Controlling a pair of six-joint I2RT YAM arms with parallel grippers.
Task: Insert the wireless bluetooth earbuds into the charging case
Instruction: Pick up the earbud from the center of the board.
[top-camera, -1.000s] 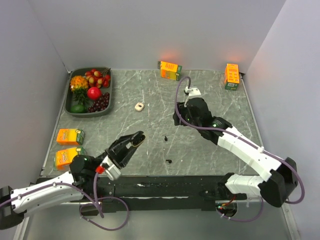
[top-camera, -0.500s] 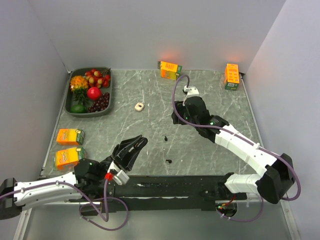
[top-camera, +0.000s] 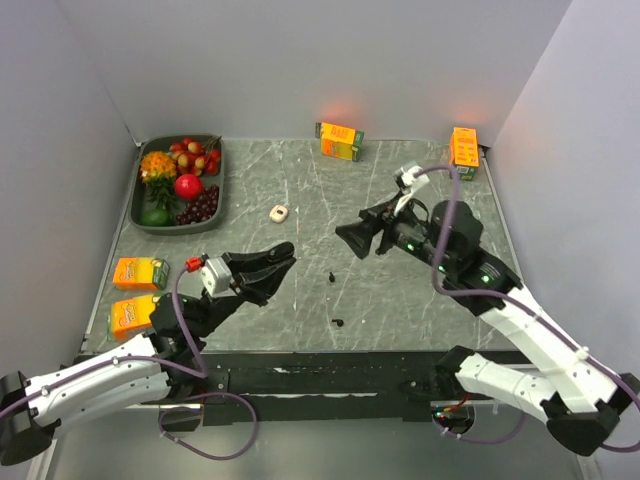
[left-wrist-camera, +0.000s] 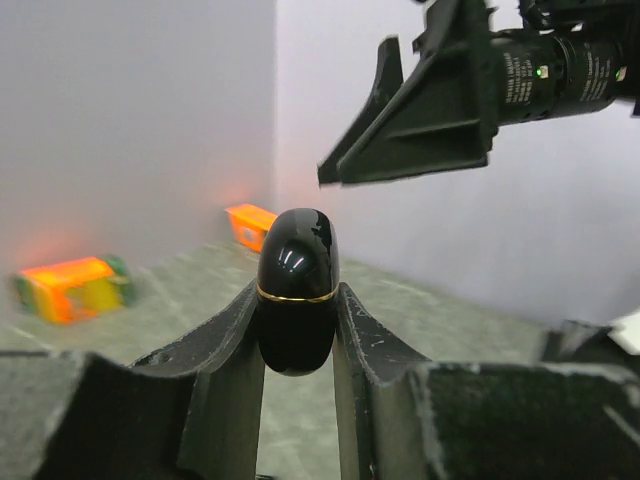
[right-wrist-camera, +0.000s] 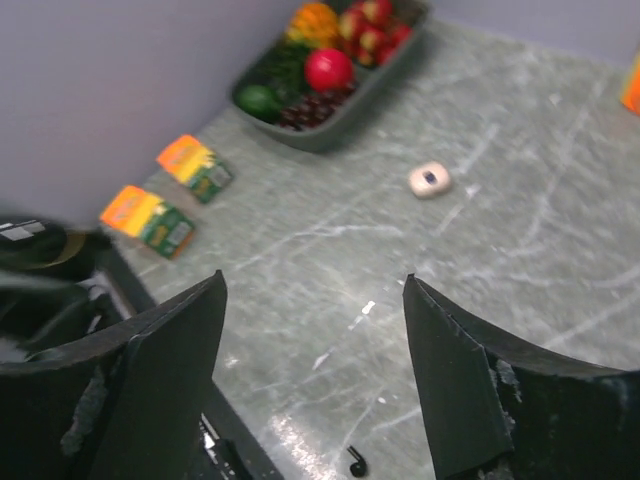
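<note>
Cartons (top-camera: 341, 140) too blurred to read; left hand (left-wrist-camera: 297, 300) clenched on black case (left-wrist-camera: 297, 255); right hand (right-wrist-camera: 312, 295) released

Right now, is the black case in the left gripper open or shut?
Shut. The black case shows only a thin gold seam, no gap, pinched between the left gripper's fingers.

Glossy black charging case (left-wrist-camera: 297, 290) with gold band; grey veined table (top-camera: 300, 180); orange cartons (top-camera: 340, 141)

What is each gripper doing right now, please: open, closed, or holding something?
Left gripper: closed on a glossy black oval case.
Right gripper: open and empty.
</note>
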